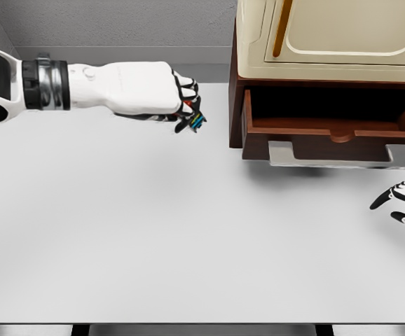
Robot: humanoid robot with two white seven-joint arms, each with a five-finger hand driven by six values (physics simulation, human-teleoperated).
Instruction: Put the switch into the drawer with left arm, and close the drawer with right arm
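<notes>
My left hand [181, 101] is raised above the table at upper left, with the arm coming in from the left edge. Its fingers are curled around the switch [194, 120], a small dark device with blue, red and yellow bits showing below the fingertips. The switch is off the table, left of the cabinet. The brown drawer [335, 133] stands pulled out under a cream cabinet [328, 38], with a grey metal handle [342, 157] along its front. Only a few spread fingers of my right hand [404, 203] show at the right edge, below the drawer.
The light grey table [174, 245] fills the view, its front edge along the bottom. The cabinet's dark brown side panel [236, 105] stands between the left hand and the drawer opening. A grey wall lies behind.
</notes>
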